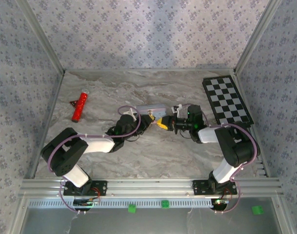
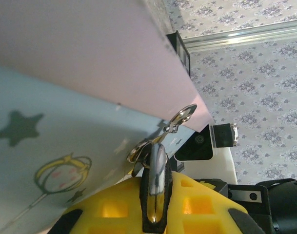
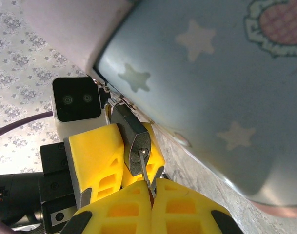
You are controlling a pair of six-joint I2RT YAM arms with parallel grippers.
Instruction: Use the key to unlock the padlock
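Observation:
The small dark padlock (image 3: 133, 139) hangs by its shackle from the hasp of the pale blue star-printed tin (image 3: 211, 73). My left gripper (image 2: 155, 200) is shut on the padlock (image 2: 156, 187), one yellow finger (image 3: 94, 156) on each side of its body. The thin silver key (image 3: 147, 171) sticks into the keyhole in the padlock's end face. My right gripper (image 3: 152, 195) is shut on the key's other end, with its yellow pads pressed together. From above, the left gripper (image 1: 150, 118) and right gripper (image 1: 164, 124) meet just in front of the tin (image 1: 149, 110).
A red cylinder (image 1: 80, 105) and a small dark triangular piece (image 1: 74, 102) lie at the far left. A black-and-white checkerboard (image 1: 227, 101) sits at the back right. Patterned walls close in the marble-look table (image 1: 153, 156) on three sides.

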